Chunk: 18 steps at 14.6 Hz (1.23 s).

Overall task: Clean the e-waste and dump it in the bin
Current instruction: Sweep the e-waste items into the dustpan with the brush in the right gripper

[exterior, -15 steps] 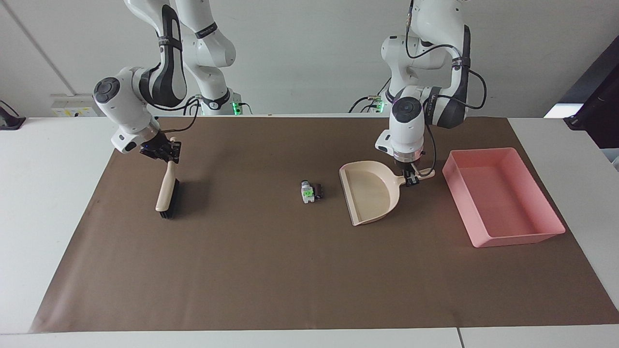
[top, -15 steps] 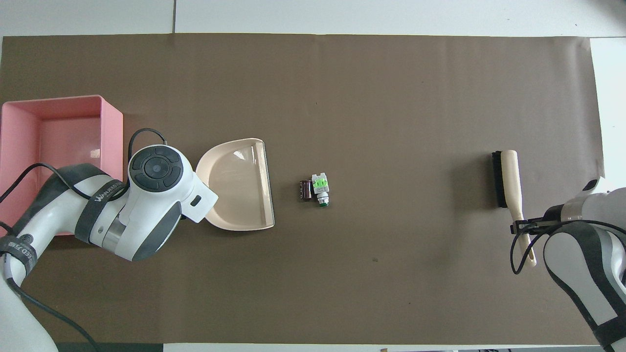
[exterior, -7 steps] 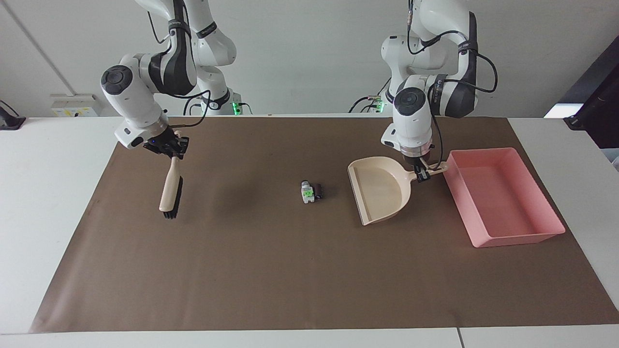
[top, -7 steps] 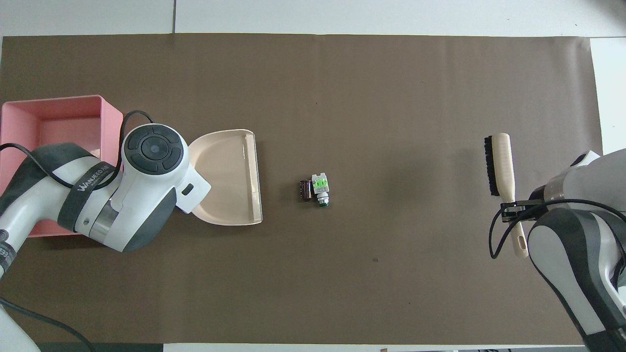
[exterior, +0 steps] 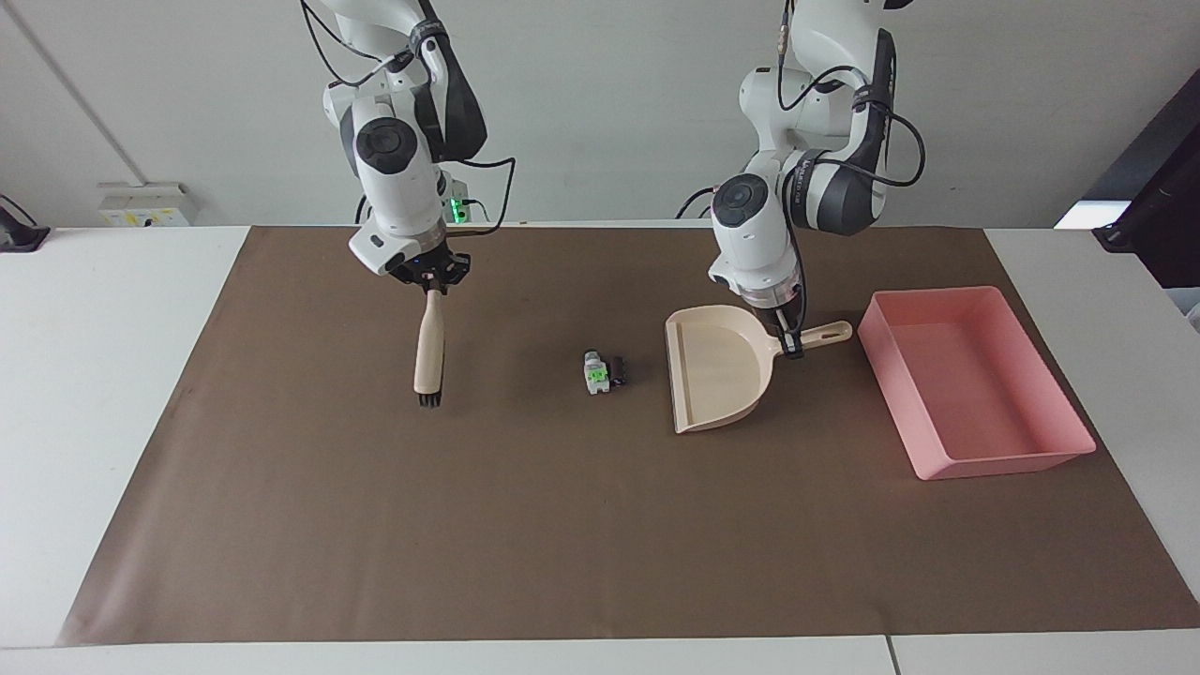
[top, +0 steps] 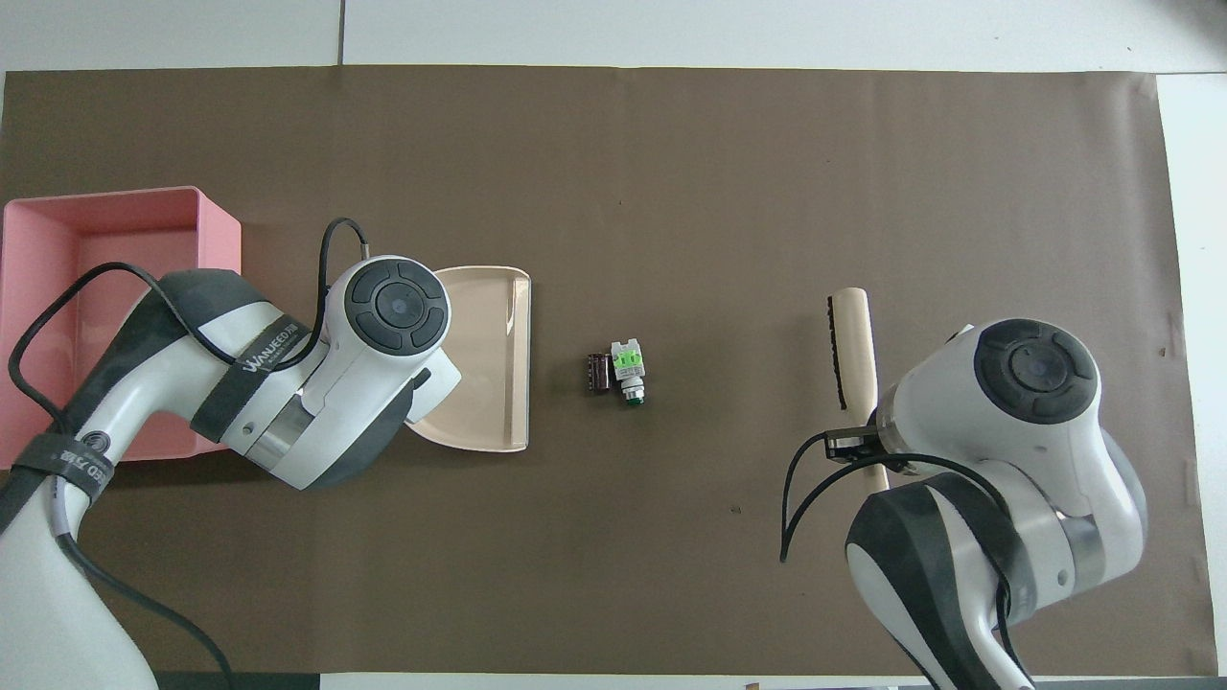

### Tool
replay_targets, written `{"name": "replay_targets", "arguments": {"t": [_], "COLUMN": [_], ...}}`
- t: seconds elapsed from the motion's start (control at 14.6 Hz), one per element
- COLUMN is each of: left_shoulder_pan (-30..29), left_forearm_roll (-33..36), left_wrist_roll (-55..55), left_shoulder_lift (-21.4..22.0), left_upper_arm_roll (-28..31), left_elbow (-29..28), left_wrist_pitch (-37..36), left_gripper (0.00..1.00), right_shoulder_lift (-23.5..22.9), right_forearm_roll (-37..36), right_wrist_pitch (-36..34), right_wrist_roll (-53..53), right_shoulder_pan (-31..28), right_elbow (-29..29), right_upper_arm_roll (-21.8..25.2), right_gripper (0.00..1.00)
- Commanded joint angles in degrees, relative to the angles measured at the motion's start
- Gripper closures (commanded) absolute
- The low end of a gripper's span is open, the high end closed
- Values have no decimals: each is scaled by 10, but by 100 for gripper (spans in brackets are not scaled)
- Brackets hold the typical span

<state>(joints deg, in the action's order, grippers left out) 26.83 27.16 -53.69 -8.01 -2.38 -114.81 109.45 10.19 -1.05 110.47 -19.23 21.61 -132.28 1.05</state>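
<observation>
So at this point your left gripper (exterior: 793, 349) was clamped on the handle of the beige dustpan (exterior: 717, 380), where the handle meets the pan. The dustpan sat low over the brown mat (exterior: 562, 525), between the e-waste and the bin, its open straight edge facing the e-waste; can't tell if it was resting on the mat or just off it.

Your right gripper (exterior: 432, 285) was closed on the handle of the brush (exterior: 430, 352), which was held roughly level, pointing away from you, with the black bristles along its far part, over the mat toward the right arm's end of the table. Whether the bristles touched the mat, I couldn't tell.

The e-waste (exterior: 604, 371) lay in the middle of the mat, just beside the dustpan's open edge but not touching it: the whitish bit with the green patch and the small black piece sat right against each other, black one on the dustpan side.

The bin (exterior: 975, 384), the pink tray, sat toward the left arm's end, close to the dustpan handle.
</observation>
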Motion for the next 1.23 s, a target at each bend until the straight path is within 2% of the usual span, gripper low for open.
{"name": "replay_targets", "arguments": {"t": [0.0,0.21,0.34,0.55,0.96,1.16], "left_shoulder_pan": [35,48,54,58,64,64], "left_forearm_roll": [14,19,20,21,21,23], "left_wrist_roll": [36,58,67,68,77,79], "left_shoulder_lift": [-44,-49,-48,-47,-43,-43], "left_upper_arm_roll": [6,5,5,5,5,5], "left_elbow": [43,40,36,33,20,20], "left_wrist_pitch": [-33,-35,-42,-46,-45,-45], "left_gripper": [100,100,100,100,100,100], "right_shoulder_lift": [-2,-20,-33,-39,-103,-161], "right_forearm_roll": [-9,-7,0,1,1,2], "right_wrist_pitch": [8,28,50,76,139,142], "right_wrist_roll": [-42,-129,-157,-158,-160,-181], "right_shoulder_pan": [68,142,169,171,172,172], "right_elbow": [-5,-8,-7,-8,19,60], "right_upper_arm_roll": [2,-1,-1,-1,-2,-30], "right_gripper": [100,100,100,100,100,100]}}
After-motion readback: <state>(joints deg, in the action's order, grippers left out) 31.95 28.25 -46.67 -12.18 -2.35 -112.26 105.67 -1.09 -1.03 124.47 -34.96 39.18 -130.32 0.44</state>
